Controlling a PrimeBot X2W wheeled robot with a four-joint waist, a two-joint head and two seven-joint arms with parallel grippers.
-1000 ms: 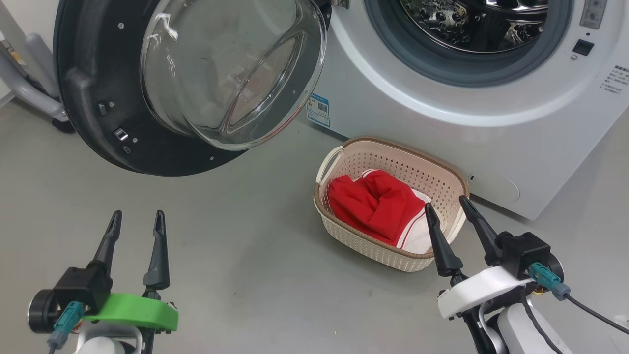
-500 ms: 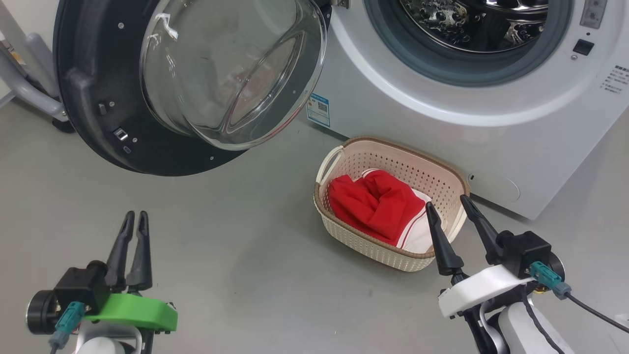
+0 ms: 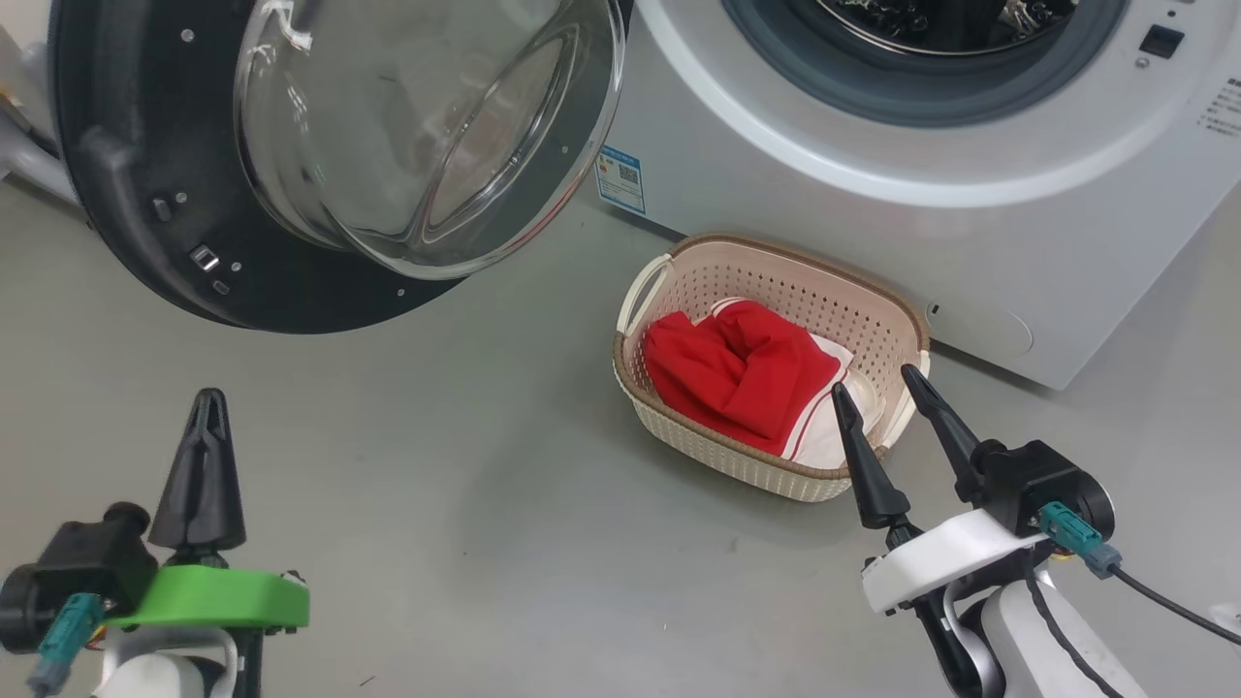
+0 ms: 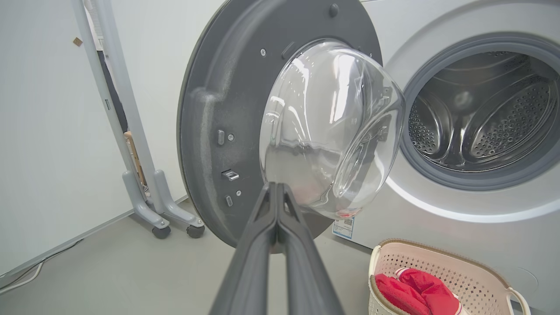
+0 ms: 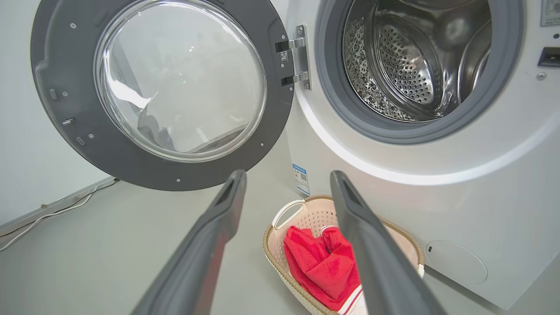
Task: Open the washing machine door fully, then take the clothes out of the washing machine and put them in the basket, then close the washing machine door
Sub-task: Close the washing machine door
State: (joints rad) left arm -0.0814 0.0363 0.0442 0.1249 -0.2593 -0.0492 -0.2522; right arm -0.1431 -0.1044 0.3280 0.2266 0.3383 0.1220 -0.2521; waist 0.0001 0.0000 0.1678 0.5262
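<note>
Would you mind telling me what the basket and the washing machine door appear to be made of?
The basket looks like matte cream plastic: moulded rows of holes, brown woven-look rim. The washing machine door seems dark plastic around a clear, reflective bowl, probably glass.

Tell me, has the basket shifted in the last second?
No. The basket still sits before the washing machine, between its blue sticker and round cover; the whole picture shifted because the camera moved.
</note>
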